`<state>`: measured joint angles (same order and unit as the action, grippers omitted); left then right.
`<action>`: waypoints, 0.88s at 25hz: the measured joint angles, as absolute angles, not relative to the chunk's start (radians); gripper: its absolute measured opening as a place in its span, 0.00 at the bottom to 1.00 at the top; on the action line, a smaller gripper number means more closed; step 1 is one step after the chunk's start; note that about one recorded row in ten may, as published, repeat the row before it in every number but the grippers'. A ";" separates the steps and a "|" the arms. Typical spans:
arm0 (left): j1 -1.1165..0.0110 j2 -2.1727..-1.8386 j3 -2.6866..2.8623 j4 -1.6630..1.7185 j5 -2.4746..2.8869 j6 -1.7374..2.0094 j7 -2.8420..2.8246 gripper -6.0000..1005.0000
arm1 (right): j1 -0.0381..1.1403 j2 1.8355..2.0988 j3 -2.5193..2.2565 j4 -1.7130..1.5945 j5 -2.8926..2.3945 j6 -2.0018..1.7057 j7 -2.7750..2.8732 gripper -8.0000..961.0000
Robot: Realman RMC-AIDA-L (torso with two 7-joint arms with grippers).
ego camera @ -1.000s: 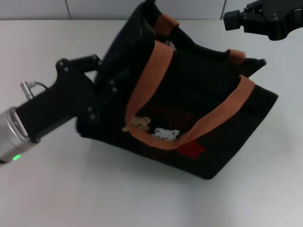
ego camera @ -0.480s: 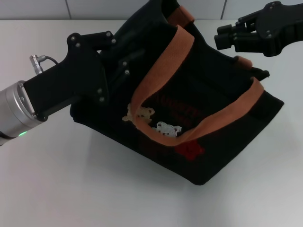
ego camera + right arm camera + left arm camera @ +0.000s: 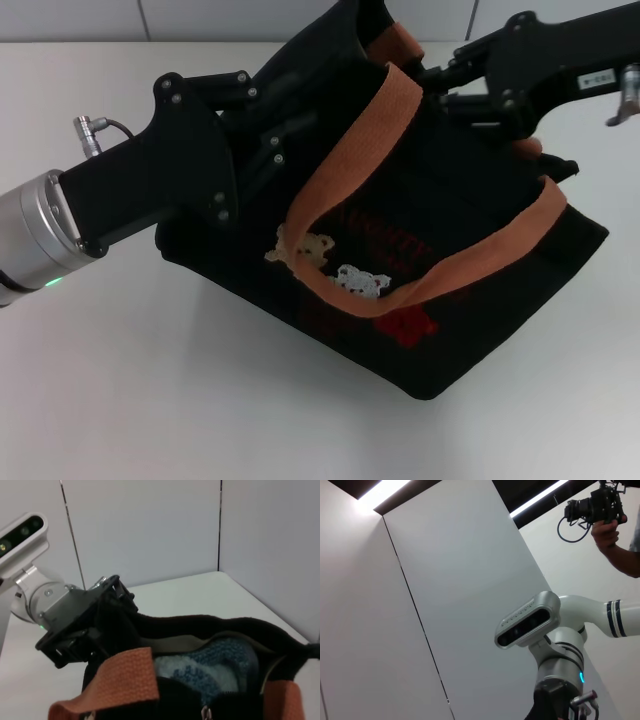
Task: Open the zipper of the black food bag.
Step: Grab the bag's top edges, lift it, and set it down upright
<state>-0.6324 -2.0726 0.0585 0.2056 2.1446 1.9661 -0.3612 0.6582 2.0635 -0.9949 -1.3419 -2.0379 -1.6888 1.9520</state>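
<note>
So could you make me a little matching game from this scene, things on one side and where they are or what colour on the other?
Things:
1. left gripper
2. right gripper
3. handles
4. red mark

Descriptions:
A. orange-brown webbing
B. on the front panel of the black food bag, below the bear pictures
C. at the bag's end on the robot's left
D. over the bag's top edge on the robot's right

Pairs: 1-C, 2-D, 3-A, 4-B
</note>
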 joint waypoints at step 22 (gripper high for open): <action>-0.662 -2.074 0.092 0.206 2.145 1.962 -0.363 0.20 | 0.638 2.076 -1.029 -1.427 -2.082 -1.688 1.997 0.32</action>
